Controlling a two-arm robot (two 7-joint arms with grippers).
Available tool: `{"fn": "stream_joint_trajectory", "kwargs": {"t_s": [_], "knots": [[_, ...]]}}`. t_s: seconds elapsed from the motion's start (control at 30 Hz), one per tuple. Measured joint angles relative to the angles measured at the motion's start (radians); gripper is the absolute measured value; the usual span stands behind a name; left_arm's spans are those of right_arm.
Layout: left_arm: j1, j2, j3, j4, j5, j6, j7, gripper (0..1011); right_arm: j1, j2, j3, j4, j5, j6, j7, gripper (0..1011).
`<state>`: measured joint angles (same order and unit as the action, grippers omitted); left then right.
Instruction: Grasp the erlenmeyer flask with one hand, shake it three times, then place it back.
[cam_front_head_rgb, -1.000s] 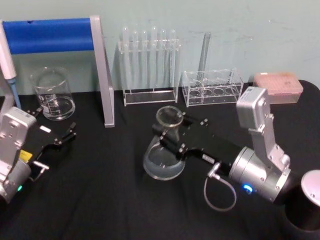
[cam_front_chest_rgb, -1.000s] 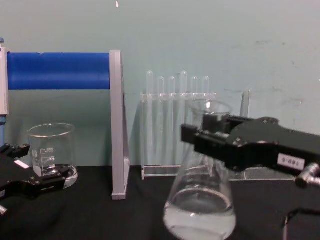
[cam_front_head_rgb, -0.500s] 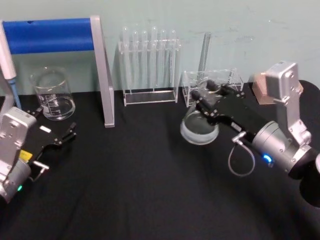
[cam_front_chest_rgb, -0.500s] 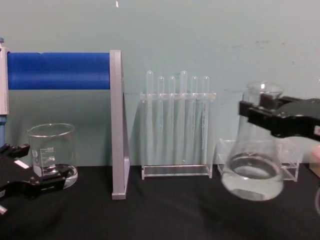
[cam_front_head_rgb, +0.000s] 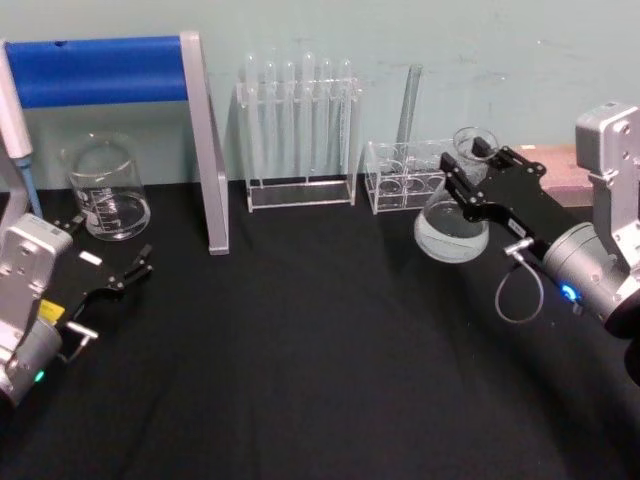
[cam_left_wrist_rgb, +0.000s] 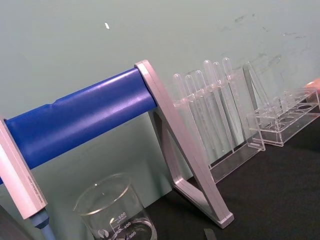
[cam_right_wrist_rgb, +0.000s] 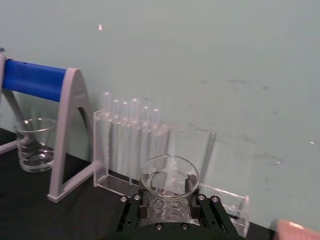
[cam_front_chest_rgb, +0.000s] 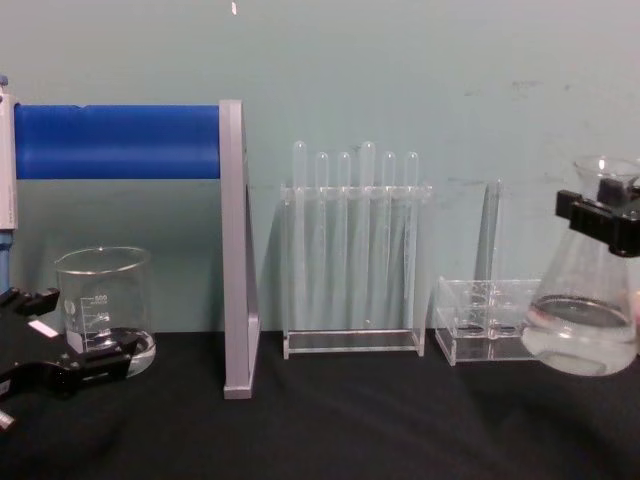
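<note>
Black tabletop (cam_front_head_rgb: 300, 380) | erlenmeyer flask (cam_front_head_rgb: 450, 225) near-vertical, mouth up | right gripper (cam_front_head_rgb: 466, 172) clamps neck

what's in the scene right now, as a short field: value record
erlenmeyer flask: about upright, some clear liquid in its base, just in front of the small clear rack
right hand: shut on the flask's neck, at the table's right rear
left hand: open, idle at the left, near the beaker
test tube rack: upright at the rear centre, tubes in it
table: black surface
</note>
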<state>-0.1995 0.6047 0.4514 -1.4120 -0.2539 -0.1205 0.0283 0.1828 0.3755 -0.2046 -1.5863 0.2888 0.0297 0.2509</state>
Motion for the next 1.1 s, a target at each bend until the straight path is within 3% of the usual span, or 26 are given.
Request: {"fn": "stream_joint_trajectory", "kwargs": {"t_s": [0.23,0.47,1.1], "knots": [[0.0,0.0,0.0,0.0,0.0,0.0,0.0,1001,0.003,-0.011,0.019,0.01,-0.015,0.005,0.0,449],[0.0,0.0,0.0,0.0,0.0,0.0,0.0,1001,-0.012,-0.017,0.01,-0.012,-0.016,0.013,0.033,450],[0.0,0.0,0.0,0.0,0.0,0.0,0.0,1001,-0.077,0.016,-0.117,-0.141,0.035,0.022,0.158,450]]}}
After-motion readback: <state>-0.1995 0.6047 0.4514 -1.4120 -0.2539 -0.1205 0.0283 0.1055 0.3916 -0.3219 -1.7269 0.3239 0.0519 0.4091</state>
